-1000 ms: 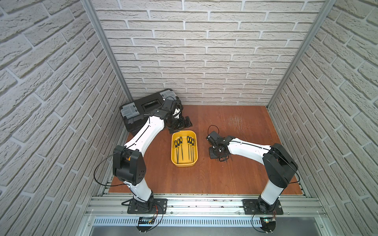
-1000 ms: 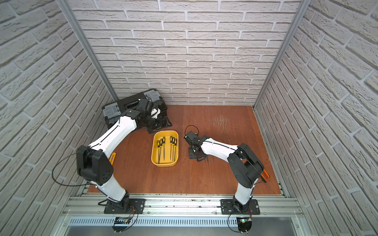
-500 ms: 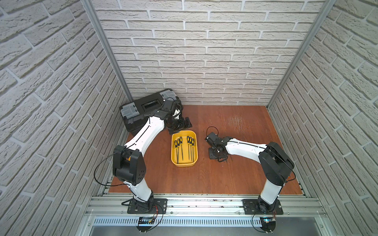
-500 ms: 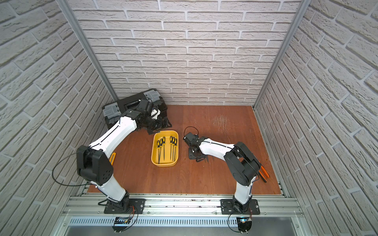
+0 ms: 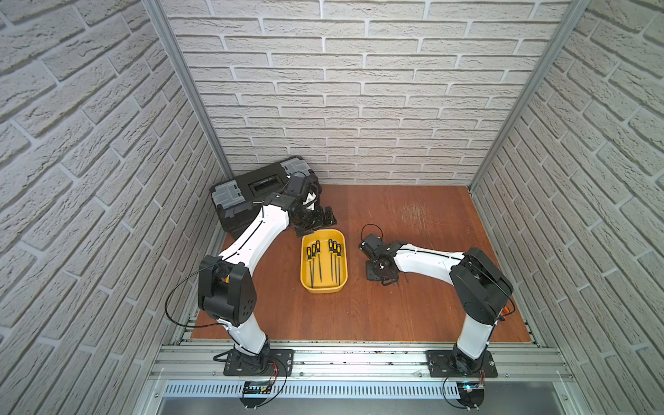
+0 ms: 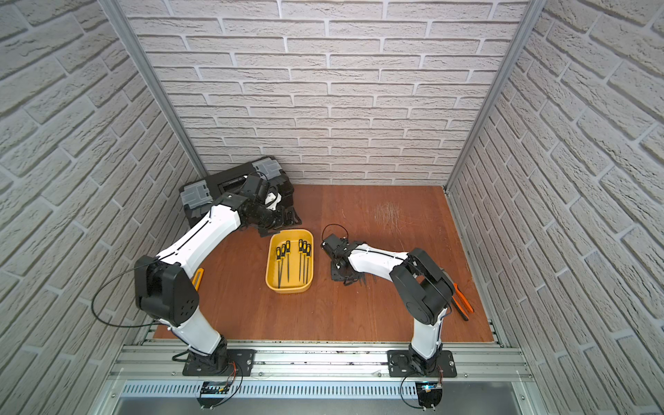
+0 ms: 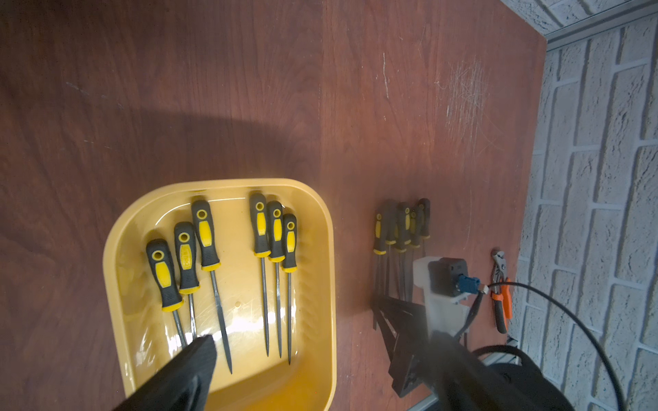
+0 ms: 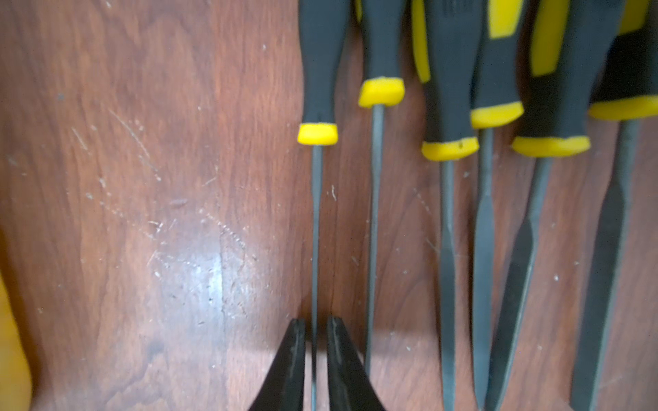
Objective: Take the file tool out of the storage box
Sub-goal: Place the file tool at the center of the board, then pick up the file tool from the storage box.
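Six files (image 7: pixel 204 231) lie flat in the storage box (image 7: pixel 332 270), a shallow yellow plastic tub with rounded corners and a glossy floor that stands in the middle of the worktop (image 7: pixel 213 89). They all point the same way, three to each side, and one trio touches at the handles. A further row of files (image 8: pixel 448 89) lies on the bare wood just beside the box. There the right claw (image 8: pixel 316 325) straddles the thin shank of the end file (image 8: pixel 317 71), its jaws narrowly parted with a sliver of wood showing beside the steel, so it looks clear of the file rather than pinching it. The left claw (image 5: pixel 321 219) hangs spread wide and empty just beyond the box's far rim, near the black toolbox (image 5: pixel 251 194). Each file looks light and stiff: a slim dark steel blade, round, flat or tapering to a point, set in a black rubbery handle with a yellow inlay and collar. The handle seems the better hold, being thick and grippy, and a grip near the collar should balance the weight. The shank is narrow and hard and would likely pivot or slip between the pads. The slick tub floor leaves little room to get under a file, and touching handles may be nudged or come up together.
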